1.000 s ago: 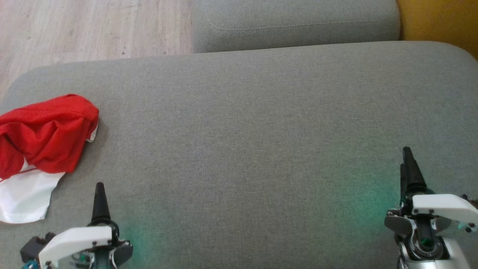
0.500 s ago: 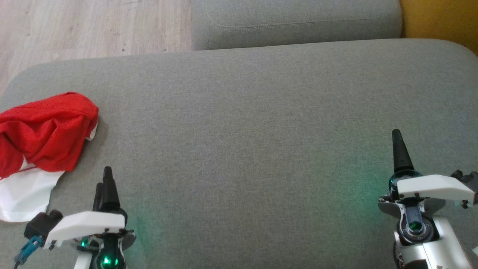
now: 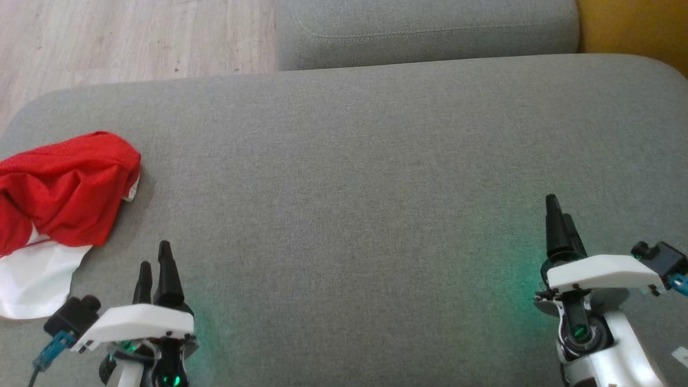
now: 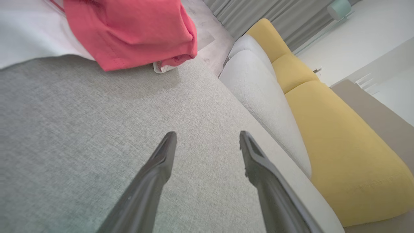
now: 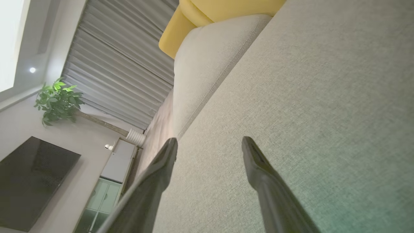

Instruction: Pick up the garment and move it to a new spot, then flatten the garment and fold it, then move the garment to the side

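While the garment (image 3: 59, 183) is lying crumpled at the left edge of the head view, both grippers are hovering over the grey cushion (image 3: 349, 177) at the bottom corners. The garment's red part is bunching on top and its white part is spreading toward the lower left, all of it resting on the cushion. The left gripper (image 3: 154, 255) is sitting at the lower left, near the garment but apart from it, with its fingers pointing up the frame. In the left wrist view that gripper (image 4: 207, 134) is standing spread, grey fabric showing between its fingers, and the garment (image 4: 136, 32) is lying across the upper left. The right gripper (image 3: 558, 208) is sitting at the lower right, well apart from the garment. In the right wrist view its fingers (image 5: 209, 139) are likewise standing spread over the cushion. Wooden floor (image 3: 134, 37) is showing at the upper left of the head view.
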